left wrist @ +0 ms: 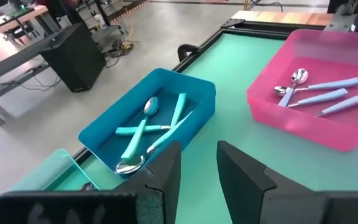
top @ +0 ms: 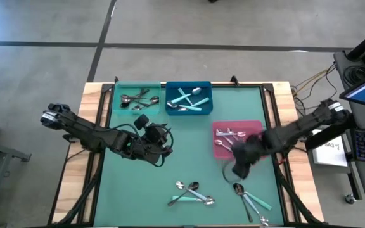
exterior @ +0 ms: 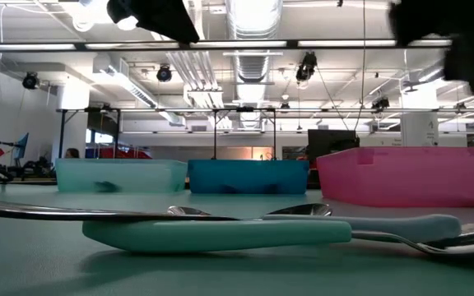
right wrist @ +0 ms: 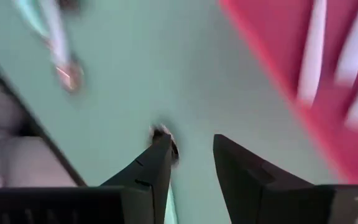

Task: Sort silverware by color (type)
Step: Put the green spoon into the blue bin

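Note:
Spoons lie in two groups near the table's near edge: one cluster point(top: 192, 193) in the middle and one point(top: 251, 201) to the right, with silver bowls and some turquoise handles point(exterior: 220, 234). My right gripper point(top: 241, 166) hovers between the pink bin point(top: 253, 126) and the right cluster, fingers apart point(right wrist: 191, 149). In the blurred right wrist view a thin turquoise strip point(right wrist: 169, 208) lies on the mat below the fingers, with a dark tip point(right wrist: 162, 134). My left gripper point(top: 161, 149) is open point(left wrist: 197, 162) over bare mat left of centre, holding nothing. My right gripper: the turquoise strip point(right wrist: 169, 208) is the handle of a spoon lying on the mat, well below the open, empty fingers.
Three bins stand on the green mat. The light turquoise bin point(top: 118, 104) at far left holds dark spoons. The blue bin point(top: 170, 88) beside it holds turquoise-handled spoons point(left wrist: 143, 127). The pink bin at right holds pale-handled spoons point(left wrist: 319, 93). Bare mat lies between the arms.

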Action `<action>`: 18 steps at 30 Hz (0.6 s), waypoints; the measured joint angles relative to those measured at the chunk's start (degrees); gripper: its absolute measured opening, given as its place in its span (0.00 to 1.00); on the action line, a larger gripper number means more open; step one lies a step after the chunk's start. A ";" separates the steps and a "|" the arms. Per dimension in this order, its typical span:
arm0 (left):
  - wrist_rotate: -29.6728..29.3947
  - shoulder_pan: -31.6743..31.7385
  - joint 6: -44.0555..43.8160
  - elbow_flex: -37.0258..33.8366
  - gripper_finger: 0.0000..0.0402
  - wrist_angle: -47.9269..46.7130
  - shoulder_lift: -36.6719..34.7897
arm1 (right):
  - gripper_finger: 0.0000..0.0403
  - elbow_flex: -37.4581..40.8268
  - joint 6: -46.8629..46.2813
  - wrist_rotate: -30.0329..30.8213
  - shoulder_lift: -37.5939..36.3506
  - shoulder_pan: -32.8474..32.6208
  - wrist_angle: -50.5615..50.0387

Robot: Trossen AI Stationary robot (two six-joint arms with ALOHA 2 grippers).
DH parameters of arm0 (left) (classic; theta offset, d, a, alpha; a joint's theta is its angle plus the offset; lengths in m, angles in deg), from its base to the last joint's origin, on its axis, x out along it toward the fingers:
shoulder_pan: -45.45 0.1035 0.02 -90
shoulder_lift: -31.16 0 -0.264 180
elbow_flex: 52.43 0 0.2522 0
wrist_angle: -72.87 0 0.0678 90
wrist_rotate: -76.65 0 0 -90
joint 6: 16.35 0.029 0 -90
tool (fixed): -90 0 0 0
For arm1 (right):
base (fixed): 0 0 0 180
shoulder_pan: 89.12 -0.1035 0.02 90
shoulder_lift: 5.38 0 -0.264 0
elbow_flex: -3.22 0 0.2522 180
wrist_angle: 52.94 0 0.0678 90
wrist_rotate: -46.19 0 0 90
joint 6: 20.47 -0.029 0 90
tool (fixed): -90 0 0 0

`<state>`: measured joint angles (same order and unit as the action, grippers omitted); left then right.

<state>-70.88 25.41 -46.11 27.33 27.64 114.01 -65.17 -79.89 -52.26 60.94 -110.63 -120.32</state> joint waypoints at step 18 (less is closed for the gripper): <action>1.63 -0.79 1.40 0.00 0.22 -0.07 -0.02 | 0.28 -0.17 -29.15 -10.04 19.37 -24.05 4.14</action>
<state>-69.25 24.63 -44.70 27.33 27.58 113.99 -65.34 -109.04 -62.30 80.31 -134.68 -116.19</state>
